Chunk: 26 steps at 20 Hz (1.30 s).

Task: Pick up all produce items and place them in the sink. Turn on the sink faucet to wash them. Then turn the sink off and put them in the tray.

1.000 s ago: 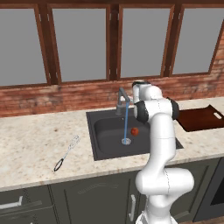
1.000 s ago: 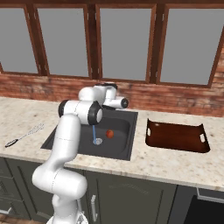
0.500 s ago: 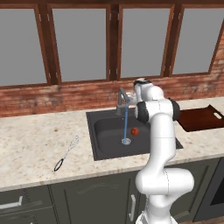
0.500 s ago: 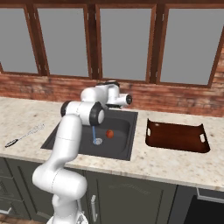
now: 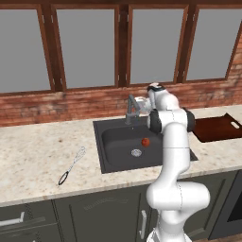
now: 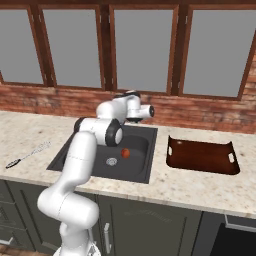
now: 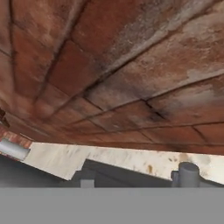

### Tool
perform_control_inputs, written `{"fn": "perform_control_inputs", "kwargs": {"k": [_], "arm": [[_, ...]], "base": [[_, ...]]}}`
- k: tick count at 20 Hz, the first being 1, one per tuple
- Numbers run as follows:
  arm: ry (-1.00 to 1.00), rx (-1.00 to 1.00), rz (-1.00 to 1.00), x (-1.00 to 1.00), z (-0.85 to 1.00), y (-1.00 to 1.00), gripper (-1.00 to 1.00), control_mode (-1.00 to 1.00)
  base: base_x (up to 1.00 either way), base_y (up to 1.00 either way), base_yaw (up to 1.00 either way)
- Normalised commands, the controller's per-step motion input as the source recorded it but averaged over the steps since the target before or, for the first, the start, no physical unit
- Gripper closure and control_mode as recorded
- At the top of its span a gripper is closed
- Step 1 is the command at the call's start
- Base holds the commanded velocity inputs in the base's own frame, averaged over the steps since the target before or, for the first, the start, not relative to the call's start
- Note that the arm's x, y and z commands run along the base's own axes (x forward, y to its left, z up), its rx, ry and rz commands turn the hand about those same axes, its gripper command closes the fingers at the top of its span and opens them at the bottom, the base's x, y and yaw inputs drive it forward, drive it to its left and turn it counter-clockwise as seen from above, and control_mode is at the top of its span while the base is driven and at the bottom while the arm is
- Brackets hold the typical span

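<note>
Behind the speckled counter [image 5: 33,156] ran a brick wall [image 7: 131,65]. The tomato [image 5: 145,141] lay in the sink [image 5: 113,142], at 1 o'clock from the drain [image 5: 136,152]. The gripper [image 6: 149,111], jaws drawn narrow and empty, hovered by the faucet [image 5: 130,108]; a careless swing could knock its lever and restart water. The right base view showed the whole tray [image 6: 200,156]; the hand view showed brick close up.

1. The tray [image 5: 218,128] was cut off by the right edge in the left base view.
2. The sink [image 5: 113,142] had its right part hidden behind the arm in that view.
3. The sink faucet [image 5: 131,107] was partly covered by the pincer [image 5: 141,105], whose finger tips were too small to make out.
4. The whisk [image 6: 27,154] was too small for detail.
</note>
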Motion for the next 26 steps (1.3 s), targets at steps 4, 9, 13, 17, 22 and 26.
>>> {"fn": "perform_control_inputs", "kwargs": {"k": [4, 9, 13, 17, 22, 26], "arm": [[-0.04, 0.04, 0.02, 0.0, 0.02, 0.07, -1.0, -1.0], [-0.27, -0.07, -0.23, 0.0, 0.23, -0.35, -1.0, -1.0], [-0.16, -0.03, -0.17, -0.01, 0.26, -0.28, -1.0, -1.0], [-0.06, -0.05, -0.14, -0.28, 0.21, -0.21, -1.0, -1.0], [0.05, -0.11, -0.14, -0.49, 0.36, -0.25, -1.0, -1.0], [0.13, -0.16, -0.14, -0.49, 0.4, -0.22, -1.0, -1.0]], "base": [[0.0, 0.0, 0.0], [0.0, 0.0, 0.0], [0.0, 0.0, 0.0], [0.0, 0.0, 0.0], [0.0, 0.0, 0.0], [0.0, 0.0, 0.0]]}}
